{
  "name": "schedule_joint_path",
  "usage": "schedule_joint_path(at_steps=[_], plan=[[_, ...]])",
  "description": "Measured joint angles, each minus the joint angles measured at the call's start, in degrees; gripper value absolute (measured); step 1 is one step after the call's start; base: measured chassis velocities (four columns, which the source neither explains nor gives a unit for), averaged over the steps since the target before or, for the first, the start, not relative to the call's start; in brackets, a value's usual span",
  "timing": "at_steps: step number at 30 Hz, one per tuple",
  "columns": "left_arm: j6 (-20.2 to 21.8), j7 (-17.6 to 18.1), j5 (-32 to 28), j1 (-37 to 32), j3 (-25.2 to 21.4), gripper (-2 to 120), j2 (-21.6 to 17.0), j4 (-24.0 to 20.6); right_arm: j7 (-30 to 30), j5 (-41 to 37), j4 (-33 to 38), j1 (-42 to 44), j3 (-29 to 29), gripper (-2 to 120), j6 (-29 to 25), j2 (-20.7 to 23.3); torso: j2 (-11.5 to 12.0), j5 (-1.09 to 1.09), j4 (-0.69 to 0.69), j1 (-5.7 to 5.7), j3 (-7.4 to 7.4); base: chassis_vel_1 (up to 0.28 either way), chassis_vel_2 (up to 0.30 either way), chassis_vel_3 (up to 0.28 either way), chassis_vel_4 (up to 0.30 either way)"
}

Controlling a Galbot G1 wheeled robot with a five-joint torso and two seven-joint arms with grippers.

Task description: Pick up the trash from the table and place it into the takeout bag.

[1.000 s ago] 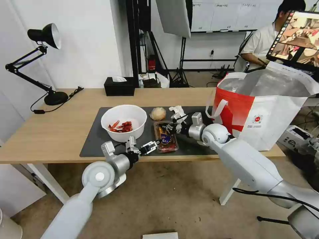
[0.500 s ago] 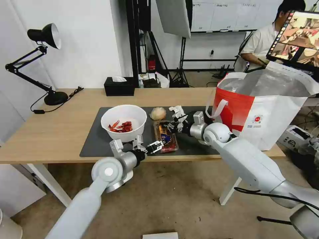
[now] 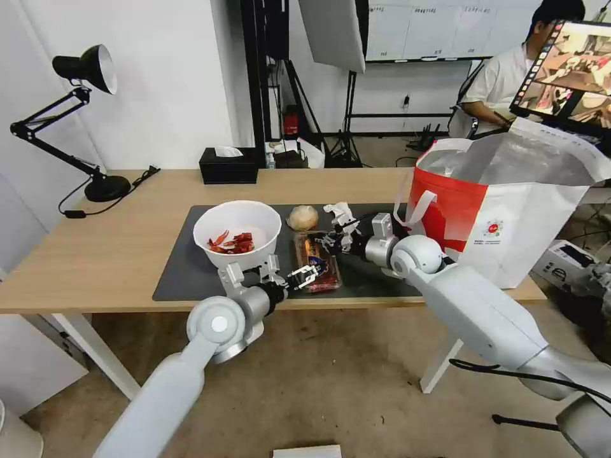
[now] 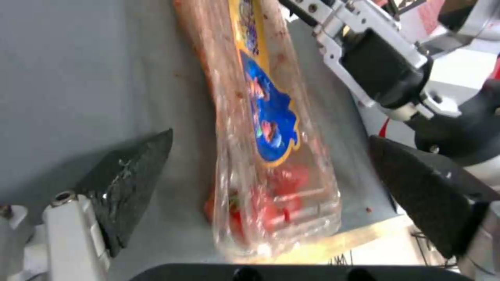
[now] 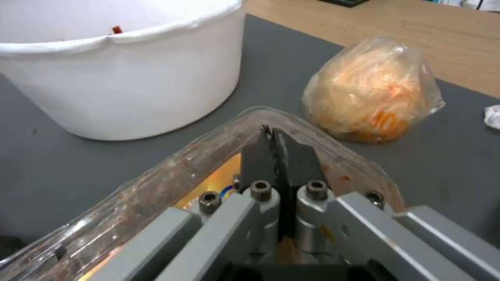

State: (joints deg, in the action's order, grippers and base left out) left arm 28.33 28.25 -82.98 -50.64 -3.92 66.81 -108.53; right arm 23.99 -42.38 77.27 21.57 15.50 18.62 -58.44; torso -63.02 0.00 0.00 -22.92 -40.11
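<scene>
Light-wood table (image 3: 114,248): carried a dark grey mat (image 3: 181,267), with the other trash on the mat.
Takeout bag (image 3: 509,210): red-and-white, stood open at the table's right end.
White bowl (image 3: 237,232): sat on the mat's left part, red scraps inside; the right wrist view showed its wall close to the tray's corner.
Clear tray (image 3: 316,262): lay beside the bowl, near the front edge.
Right gripper (image 3: 332,240): pads pressed together on the tray's far rim, seen from its wrist (image 5: 279,156).
Left gripper (image 3: 304,275): jaws spread wide at the tray's near end, straddling it (image 4: 271,156) without contact in its wrist view.
Tan wrapped ball (image 3: 302,217): behind the tray.
Tissue (image 3: 339,213): crumpled, right of the ball.
</scene>
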Motion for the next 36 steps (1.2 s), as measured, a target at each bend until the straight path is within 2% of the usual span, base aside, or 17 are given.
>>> schedule_joint_path(at_steps=[3,5,6,9,11,12,14,18,19,22,23,26,27,30,36], plan=[[-0.8,1.0,-0.3,0.6,0.2,98,0.3,0.2,-0.2,0.0,0.2,0.2,-0.2,0,0.0,0.0,0.0,0.00,-0.01,0.00,0.00,0.000,0.000,0.000,0.000],[-1.4,1.7,-0.3,0.7,0.4,89,0.4,0.2,-0.4,-0.1,0.5,0.3,-0.2,0,0.1,0.1,0.0,0.00,0.00,0.00,0.00,0.000,0.000,0.000,0.000],[-1.4,1.7,-0.3,0.7,0.4,89,0.4,0.2,-0.4,-0.1,0.5,0.3,-0.2,0,0.1,0.1,0.0,0.00,0.00,0.00,0.00,0.000,0.000,0.000,0.000],[-1.6,1.9,-0.3,0.3,0.4,74,0.2,0.2,-0.5,-0.2,0.7,0.5,-0.3,0,0.1,0.4,0.0,0.00,0.00,0.00,0.00,0.000,0.000,0.000,0.000],[-1.7,2.0,-0.3,0.2,0.4,71,0.2,0.2,-0.5,-0.2,0.8,0.5,-0.3,0,0.1,0.4,0.0,0.00,0.00,0.00,0.00,0.000,0.000,0.000,0.000],[-1.7,2.0,-0.3,0.1,0.4,64,0.2,0.2,-0.6,-0.2,0.8,0.5,-0.3,0,0.2,0.4,0.0,0.00,0.00,0.00,0.00,0.000,0.000,0.000,0.000],[-1.7,2.1,-0.2,0.0,0.4,63,0.2,0.2,-0.7,-0.2,0.8,0.5,-0.3,0,0.2,0.4,0.0,0.00,0.00,0.00,0.00,0.000,0.000,0.000,0.000],[-2.1,2.1,-0.2,-0.2,0.2,41,0.0,0.1,-0.9,-0.2,0.9,0.6,-0.3,0,0.3,0.3,0.0,0.00,0.00,0.00,0.01,0.000,0.000,0.000,0.000],[-2.1,2.1,-0.2,-0.2,0.2,41,0.0,0.1,-0.9,-0.2,0.9,0.6,-0.3,0,0.3,0.3,0.0,0.00,0.00,0.00,0.01,0.000,0.000,0.000,0.000],[-2.2,2.2,-0.2,-0.2,0.4,28,-0.9,0.0,-1.0,-0.3,1.0,0.7,-0.3,0,0.4,0.3,0.0,0.00,0.00,0.00,0.01,0.000,0.000,0.000,0.000],[-2.2,2.2,-0.2,-0.2,0.4,28,-0.9,0.0,-1.0,-0.3,1.0,0.7,-0.3,0,0.4,0.3,0.0,0.00,0.00,0.00,0.01,0.000,0.000,0.000,0.000],[-2.2,2.1,-0.2,-0.3,0.6,13,-1.8,-0.1,-1.1,-0.4,1.2,0.7,-0.2,0,0.4,0.3,0.0,0.00,0.00,0.00,0.01,0.000,0.000,0.000,0.000],[-2.2,2.1,-0.2,-0.3,0.6,13,-1.8,-0.1,-1.1,-0.4,1.2,0.7,-0.2,0,0.4,0.3,0.0,0.00,0.00,0.00,0.01,0.000,0.000,0.000,0.000],[-2.3,1.9,-0.4,-0.2,0.3,0,-2.0,-0.3,-1.2,-0.6,1.3,0.9,-0.2,0,0.4,0.4,0.0,0.00,0.00,0.00,0.01,0.000,0.000,0.000,0.000],[-2.4,1.7,-0.6,0.1,0.0,0,-2.1,-0.6,-1.4,-1.7,1.9,1.1,-0.5,0,0.4,0.5,0.0,0.00,0.00,0.00,0.00,0.000,0.000,0.000,0.000]])
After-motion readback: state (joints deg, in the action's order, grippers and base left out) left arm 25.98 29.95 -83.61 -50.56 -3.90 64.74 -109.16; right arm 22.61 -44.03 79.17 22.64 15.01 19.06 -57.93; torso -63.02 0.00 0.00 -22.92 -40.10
